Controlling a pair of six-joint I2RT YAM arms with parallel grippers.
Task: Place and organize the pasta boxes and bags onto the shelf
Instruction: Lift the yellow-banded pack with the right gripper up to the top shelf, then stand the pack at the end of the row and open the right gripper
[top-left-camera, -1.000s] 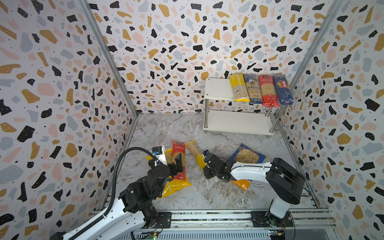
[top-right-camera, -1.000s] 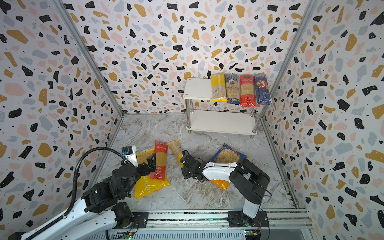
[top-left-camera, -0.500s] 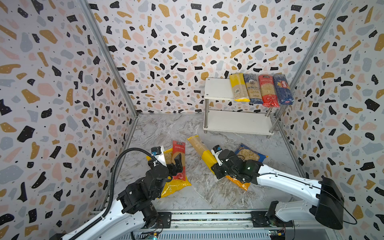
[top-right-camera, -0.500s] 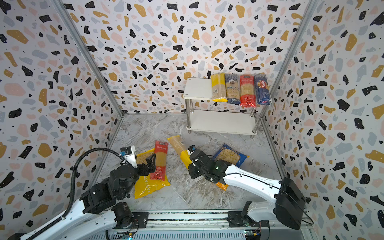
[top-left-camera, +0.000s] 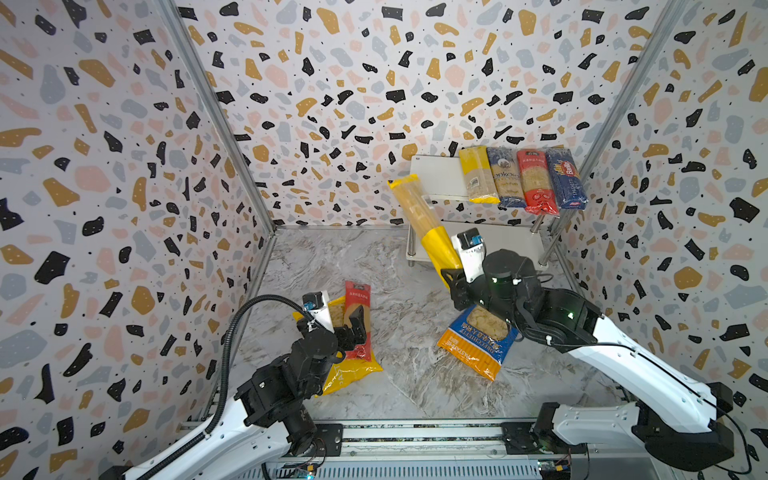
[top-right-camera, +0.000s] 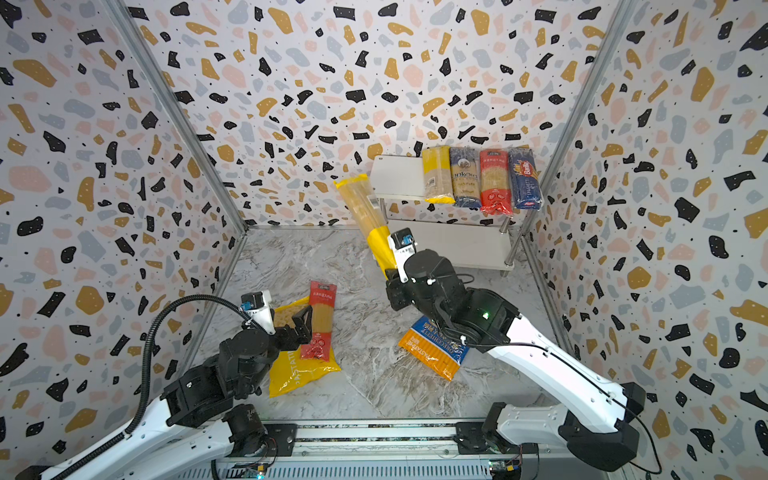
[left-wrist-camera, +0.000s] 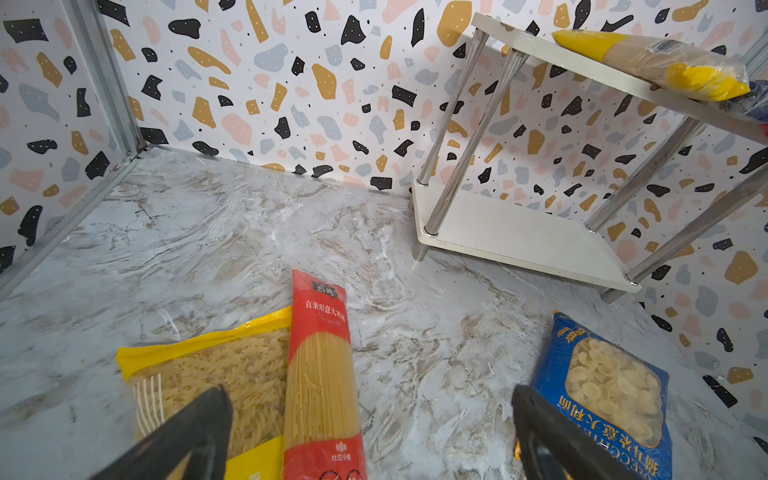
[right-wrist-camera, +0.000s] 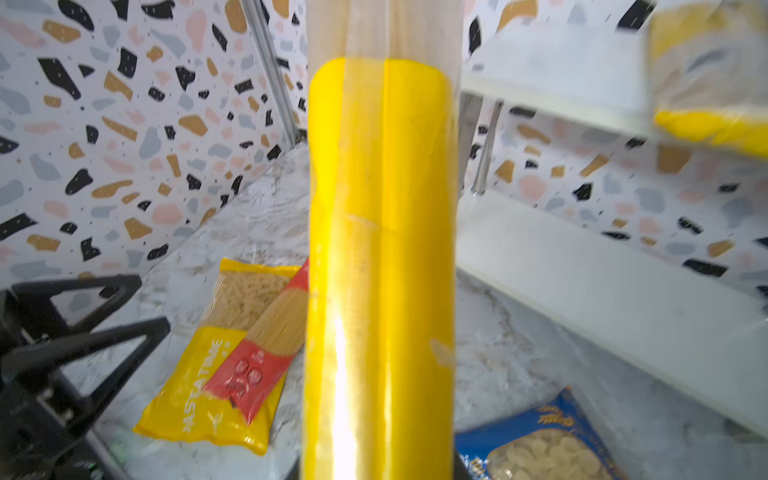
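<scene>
On the shelf (top-left-camera: 434, 176) lie four packs (top-left-camera: 505, 176); right end effector (top-left-camera: 451, 276) grasps a yellow pack (top-left-camera: 415, 212), left end effector (top-left-camera: 353, 328) released; three packets (top-left-camera: 476, 340) wait on the worktop (top-left-camera: 332, 257).

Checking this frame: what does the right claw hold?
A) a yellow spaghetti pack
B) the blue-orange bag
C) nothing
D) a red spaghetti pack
A: the right claw is shut on the lower end of the yellow spaghetti pack, which is raised and tilted up toward the shelf. The red pack lies well apart from it.

Barilla: dark-blue pack (top-left-camera: 567, 178). ankara: blue-grey pack (top-left-camera: 506, 178). PASTATIME: yellow bag (top-right-camera: 299, 370). ORECCHIETTE: blue-orange bag (top-left-camera: 469, 353).
</scene>
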